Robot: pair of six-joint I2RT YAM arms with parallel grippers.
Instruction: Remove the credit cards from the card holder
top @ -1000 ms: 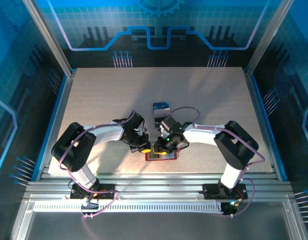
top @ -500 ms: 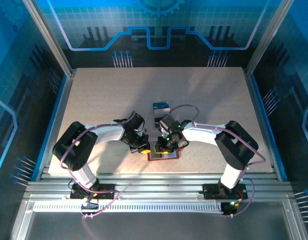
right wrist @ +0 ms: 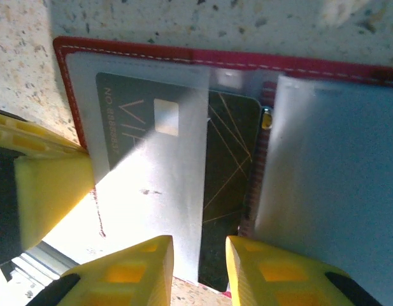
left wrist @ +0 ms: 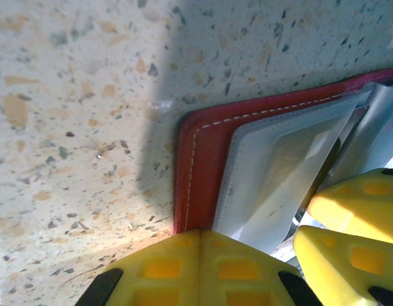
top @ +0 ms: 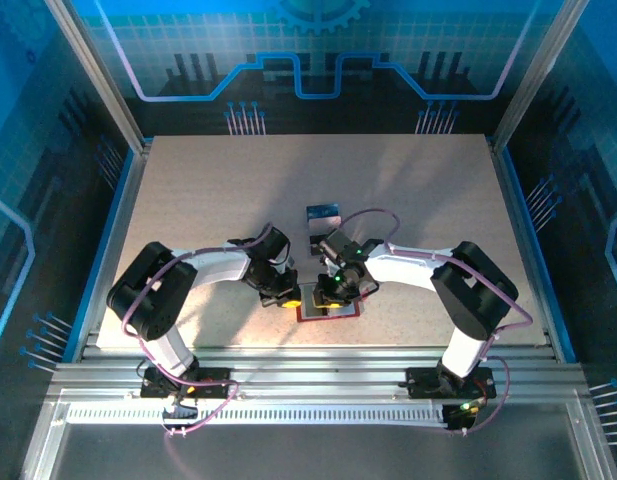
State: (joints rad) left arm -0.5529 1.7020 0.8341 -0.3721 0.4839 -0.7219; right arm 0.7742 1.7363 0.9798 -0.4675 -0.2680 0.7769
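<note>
The red card holder [top: 328, 313] lies open on the table near the front edge, between both grippers. My left gripper [left wrist: 206, 255] is shut, its joined tips pressing on the holder's red border [left wrist: 202, 146] beside a pale grey pocket [left wrist: 272, 172]. My right gripper [right wrist: 199, 255] is open a little and hovers over the holder's middle. A dark credit card [right wrist: 228, 159] marked VIP sits partly inside the clear pocket [right wrist: 164, 185], its bare edge in the gap between the right fingers. A blue credit card [top: 323, 214] with a white band lies on the table just beyond.
The speckled table [top: 208, 200] stretches wide behind and to both sides. Blue frame rails [top: 116, 215] run along its edges. The two grippers work very close together, with yellow fingers [left wrist: 355, 217] of the right one showing in the left wrist view.
The right gripper has edged slightly along the holder, and the holder has shifted a touch. The left gripper stays shut in place.
</note>
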